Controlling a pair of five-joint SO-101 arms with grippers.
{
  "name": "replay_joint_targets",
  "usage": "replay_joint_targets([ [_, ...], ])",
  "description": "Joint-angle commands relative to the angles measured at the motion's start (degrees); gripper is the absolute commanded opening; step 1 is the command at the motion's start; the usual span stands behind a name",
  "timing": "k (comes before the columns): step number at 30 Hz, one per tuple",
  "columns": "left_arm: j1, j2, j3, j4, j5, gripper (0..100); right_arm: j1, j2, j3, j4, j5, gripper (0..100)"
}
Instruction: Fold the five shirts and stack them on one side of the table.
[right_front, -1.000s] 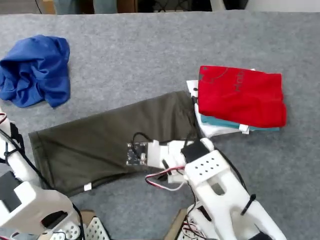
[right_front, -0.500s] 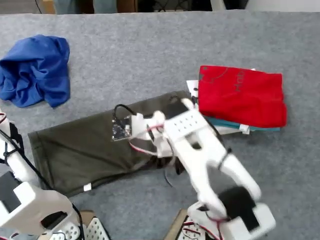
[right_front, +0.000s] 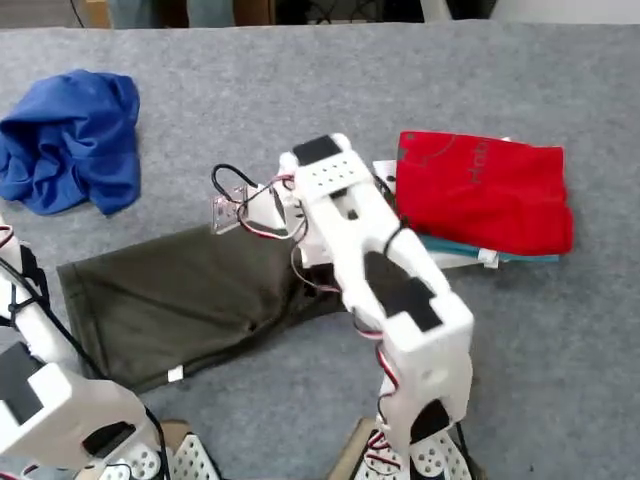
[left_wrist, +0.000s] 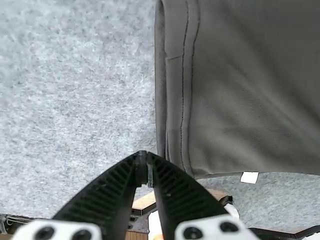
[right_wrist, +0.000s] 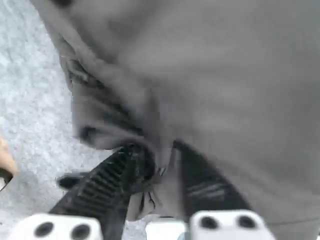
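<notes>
Olive cloth is what you are letting go of. The olive shirt (right_front: 170, 300) lies stretched across the near middle of the table (right_front: 300, 80). It is flat over most of its length, and the end toward the stack is gathered into a rumpled fold beneath your right arm (right_front: 370, 260). Your right gripper (right_wrist: 160, 152) is slightly open and letting go of that shirt: in the right wrist view a bunched fold of the fabric sits loose between the two parting fingers, with more cloth draping beyond them.

Your left gripper (left_wrist: 144, 157) has its fingers pressed together with nothing between them. It hangs over bare felt just beside the shirt's stitched hem, apart from the cloth. A small white label (left_wrist: 248, 177) pokes out at the hem's corner close by. In the high view you can see that label (right_front: 176, 374) on the near edge of the shirt, toward your left arm (right_front: 60, 410).

Just beside the gathered end, on the right side of the table, stands the pile. A folded red shirt (right_front: 485, 190) is on top, a teal shirt (right_front: 455, 245) shows as a thin band under it, and a white shirt (right_front: 425, 262) lies at the bottom, sticking out toward the olive one. Well apart, at the far left corner, your blue shirt (right_front: 72, 140) lies crumpled and unfolded. Grey felt covers the whole table.
</notes>
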Motion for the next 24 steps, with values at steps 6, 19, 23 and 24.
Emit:
replay_joint_targets([
  [6, -0.04, -2.90, -0.31, -1.49, -0.09, 3, 2.20, 6.81, -19.74, 6.68, -4.04, 43.7],
  [19, -0.04, -2.99, -0.48, -1.85, -0.44, 3, 3.25, -13.67, -4.62, 8.18, -13.19, 9.0],
  [23, 0.04, -2.99, -0.48, -2.02, -0.44, 3, 2.11, -25.54, 12.79, 8.18, -13.19, 1.6],
  [24, 0.04, -2.99, -0.48, -2.02, -0.44, 3, 1.67, -28.35, 16.92, 8.18, -13.19, 2.4],
])
